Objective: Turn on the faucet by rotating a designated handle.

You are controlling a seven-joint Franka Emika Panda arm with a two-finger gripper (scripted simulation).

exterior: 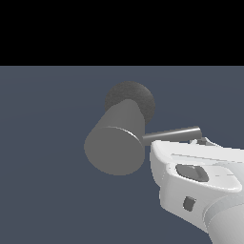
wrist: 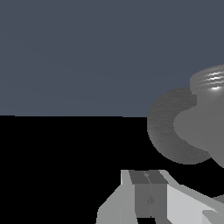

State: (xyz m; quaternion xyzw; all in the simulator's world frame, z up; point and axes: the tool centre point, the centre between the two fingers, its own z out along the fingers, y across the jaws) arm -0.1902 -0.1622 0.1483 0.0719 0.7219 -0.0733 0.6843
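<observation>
faucet [exterior: 116, 143] rises from bare blue-grey ground under black backdrop; hand [exterior: 202, 141] near handle [exterior: 171, 135], grip unclear.

Flat, even, rather dim render light in both views; no cast shadows on the slate-blue ground. Soft shading only: faucet [exterior: 116, 143] paler on its flat round end, darker along the barrel and at the grainy, speckled base. Thin bright streak along the top of the handle [exterior: 171, 134]. White end effector [exterior: 202, 141] the brightest surface in the exterior view, glossy, lit from above, greyer underneath. Pure black band across the top of that view, hard-edged. Wrist view: faucet [wrist: 192, 124] with a small white glare spot and banded highlight rings near the frame's edge; large black area, sharply cut. Edges crisp everywhere, slight jagged pixel stepping, no blur, no lens distortion.
</observation>
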